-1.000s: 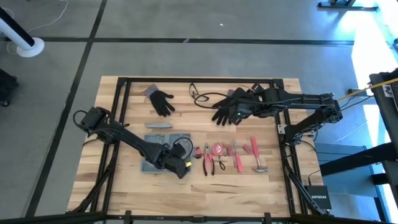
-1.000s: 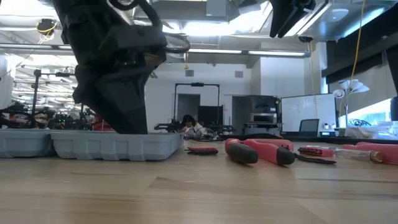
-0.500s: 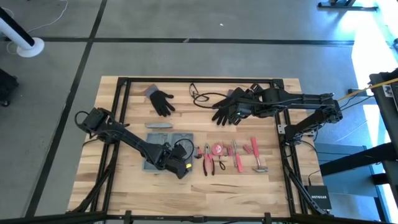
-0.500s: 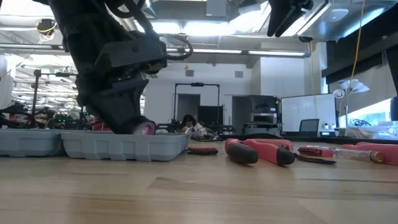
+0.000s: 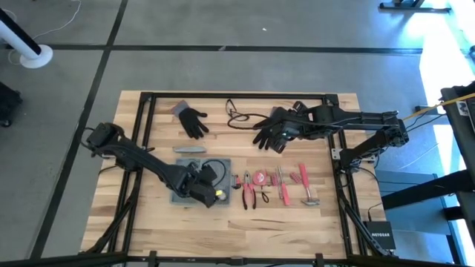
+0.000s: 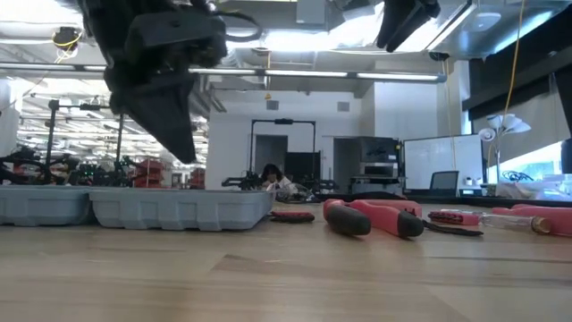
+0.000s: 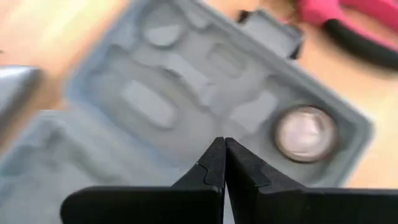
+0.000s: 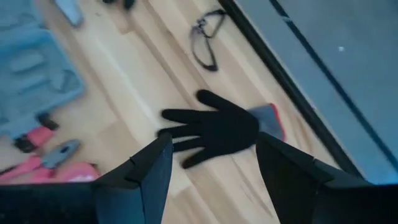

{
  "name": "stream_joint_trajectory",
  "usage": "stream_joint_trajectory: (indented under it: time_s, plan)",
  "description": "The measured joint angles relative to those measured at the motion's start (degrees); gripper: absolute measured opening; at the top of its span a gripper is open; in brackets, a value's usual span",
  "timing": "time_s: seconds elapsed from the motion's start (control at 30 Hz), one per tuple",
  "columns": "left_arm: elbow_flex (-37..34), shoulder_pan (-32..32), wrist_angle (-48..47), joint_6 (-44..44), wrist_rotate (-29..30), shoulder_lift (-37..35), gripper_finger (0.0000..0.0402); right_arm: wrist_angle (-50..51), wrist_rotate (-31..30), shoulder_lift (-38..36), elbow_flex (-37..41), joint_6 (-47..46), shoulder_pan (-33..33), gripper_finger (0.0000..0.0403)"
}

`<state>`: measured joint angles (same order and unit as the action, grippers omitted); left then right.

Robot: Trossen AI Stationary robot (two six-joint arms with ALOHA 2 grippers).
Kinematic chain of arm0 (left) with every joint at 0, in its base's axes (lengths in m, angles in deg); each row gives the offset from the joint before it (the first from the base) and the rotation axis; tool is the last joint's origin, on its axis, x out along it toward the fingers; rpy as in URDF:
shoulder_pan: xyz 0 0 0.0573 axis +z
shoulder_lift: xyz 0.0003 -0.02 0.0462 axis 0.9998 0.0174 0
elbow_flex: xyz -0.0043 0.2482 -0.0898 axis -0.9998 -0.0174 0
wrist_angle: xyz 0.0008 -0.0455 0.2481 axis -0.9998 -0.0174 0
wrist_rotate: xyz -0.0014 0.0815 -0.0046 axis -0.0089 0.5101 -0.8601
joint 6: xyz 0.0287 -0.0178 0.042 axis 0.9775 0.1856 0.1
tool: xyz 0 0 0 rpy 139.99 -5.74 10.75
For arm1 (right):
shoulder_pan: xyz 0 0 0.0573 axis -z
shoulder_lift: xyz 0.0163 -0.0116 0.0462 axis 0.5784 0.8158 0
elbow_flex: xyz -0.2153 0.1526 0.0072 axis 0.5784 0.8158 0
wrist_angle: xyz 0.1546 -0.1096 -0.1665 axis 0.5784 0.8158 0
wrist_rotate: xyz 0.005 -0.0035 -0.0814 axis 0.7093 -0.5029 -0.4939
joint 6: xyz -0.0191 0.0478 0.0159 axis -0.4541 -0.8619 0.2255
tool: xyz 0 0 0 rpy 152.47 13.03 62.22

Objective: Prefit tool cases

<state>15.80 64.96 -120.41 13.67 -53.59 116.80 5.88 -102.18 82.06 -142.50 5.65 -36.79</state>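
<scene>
The blue-grey tool case lies open and flat on the table, its moulded recesses up. A round pale-pink piece sits in one recess. My left gripper hangs shut a little above the case, holding nothing; in the low view its tip is clear of the rim. My right gripper stands open, high over a black glove at the table's far right.
Right of the case lie red-handled pliers, a red tape measure, screwdrivers and a hammer. A slim grey bar and a second black glove lie beyond the case. Glasses lie near the far edge.
My left gripper has risen off the tool case and shut its fingers on nothing. Half a second ago a pink round piece showed at its fingertips just above the case's rim; it no longer shows there in the low view. The case has slid slightly sideways.
</scene>
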Motion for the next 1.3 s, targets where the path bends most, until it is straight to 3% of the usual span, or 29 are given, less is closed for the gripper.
stream_joint_trajectory:
  time_s: [0.17,0.4,0.57,0.93,1.3]
  plan:
    - [0.0,0.3,-4.6,2.9,-0.7,-2.0,0.0,-6.2,4.6,0.3,4.6,-0.3,0.0,0.0221]
    - [-1.9,0.3,7.4,5.1,-7.9,0.4,0.0006,-11.8,11.6,0.3,12.6,-3.6,-0.1,0.022]
    - [-2.0,0.2,7.2,3.4,-8.6,1.7,0.0048,-14.2,14.4,0.3,15.2,-3.5,-0.1,0.022]
    - [-3.2,0.5,10.9,-6.3,-4.5,1.9,0.0154,-18.0,15.9,0.2,16.1,-1.6,0.0,0.022]
    - [-3.2,0.6,13.6,-5.0,-5.4,6.2,0.018,-18.2,16.4,0.2,16.1,-1.8,0.0,0.022]
